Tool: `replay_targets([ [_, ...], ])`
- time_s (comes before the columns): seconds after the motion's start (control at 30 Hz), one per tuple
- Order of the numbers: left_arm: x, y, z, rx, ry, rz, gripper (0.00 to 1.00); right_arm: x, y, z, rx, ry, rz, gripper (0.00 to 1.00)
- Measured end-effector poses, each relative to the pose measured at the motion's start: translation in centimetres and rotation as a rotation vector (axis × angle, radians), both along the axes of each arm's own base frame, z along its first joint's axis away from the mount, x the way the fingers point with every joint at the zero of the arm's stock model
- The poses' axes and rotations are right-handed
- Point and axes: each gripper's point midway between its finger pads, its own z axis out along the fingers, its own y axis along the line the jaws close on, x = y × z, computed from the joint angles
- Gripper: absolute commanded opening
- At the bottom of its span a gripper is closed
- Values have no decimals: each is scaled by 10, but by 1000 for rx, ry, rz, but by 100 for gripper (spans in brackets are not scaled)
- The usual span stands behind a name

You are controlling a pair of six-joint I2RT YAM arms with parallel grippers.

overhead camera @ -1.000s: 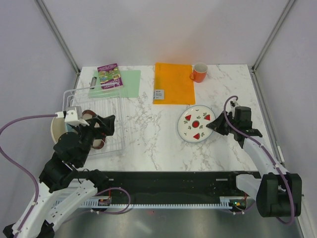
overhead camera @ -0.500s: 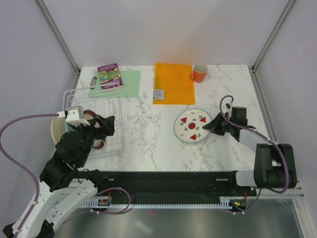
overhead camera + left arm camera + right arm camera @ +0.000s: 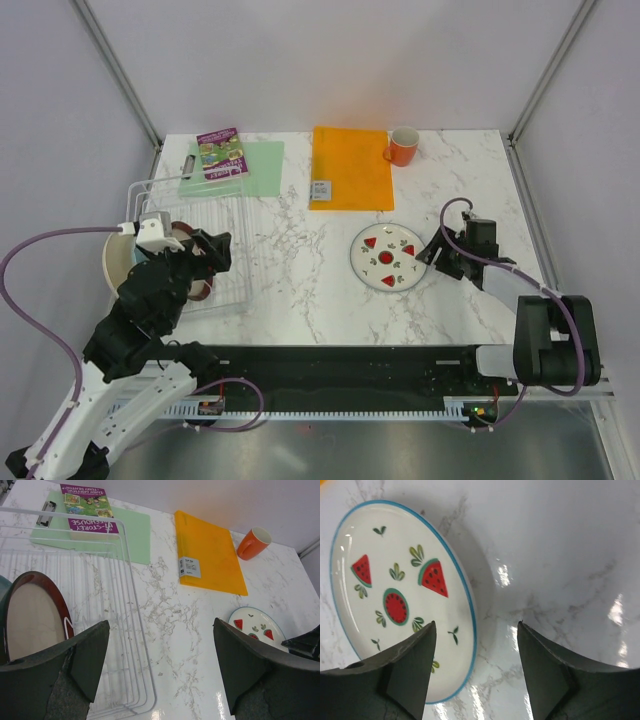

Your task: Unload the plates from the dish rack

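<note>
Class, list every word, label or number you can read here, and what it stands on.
"STOREY" and "HOUSE": on the purple book, upside down in the left wrist view.
The book's other lines: too small to read.
The white label on the orange folder: blurred, unreadable.

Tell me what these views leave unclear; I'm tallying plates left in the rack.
Plates in the dish rack: top external, the left arm mostly covers them, so no count.
Brown-rimmed plate: left wrist, cut off by a gripper finger and the frame edge.
Watermelon plate: right wrist, rim partly hidden behind a finger.
</note>
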Motion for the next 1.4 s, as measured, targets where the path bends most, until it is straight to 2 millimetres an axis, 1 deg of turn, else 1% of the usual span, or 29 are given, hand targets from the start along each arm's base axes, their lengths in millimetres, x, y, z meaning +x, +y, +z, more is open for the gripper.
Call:
replay_targets([
  [0.03,1,1,-2,6,6,7,90,-1,-5,1,-30,-3,-15,76],
  [0.1,3,3,-7,25,26,26,90,-6,-16,1,-86,5,-46,75],
  [0.17,4,8,-13,52,51,58,90,-11,-26,8,-135,-3,-75,77],
  [0.27,7,18,-21,99,92,116,91,-15,-34,33,-175,-74,-99,79],
  [0.3,8,21,-22,115,106,134,91,-17,-36,46,-185,-112,-107,81],
  [0.4,9,31,-26,153,148,202,91,-21,-36,81,-192,-219,-113,81],
  [0.47,10,35,-30,166,178,241,92,-23,-36,100,-194,-275,-112,81],
  [0.53,10,40,-35,181,213,284,92,-26,-35,116,-193,-315,-110,81],
  [0.57,10,42,-39,188,229,303,92,-27,-35,118,-194,-321,-108,81],
  [0.63,9,47,-46,208,263,340,92,-30,-34,120,-191,-318,-101,81],
  [0.77,7,55,-58,246,325,411,91,-37,-31,112,-183,-278,-83,80],
  [0.97,-4,73,-70,282,381,526,89,-42,-27,108,-167,-255,-62,81],
  [1.07,-11,82,-70,277,377,569,88,-43,-25,108,-161,-253,-55,81],
  [1.23,-19,93,-64,252,344,610,86,-44,-23,108,-153,-251,-45,81],
  [1.33,-22,95,-60,227,326,613,86,-44,-22,108,-148,-251,-41,81],
  [1.4,-20,93,-59,213,314,607,86,-44,-21,108,-147,-251,-39,81],
])
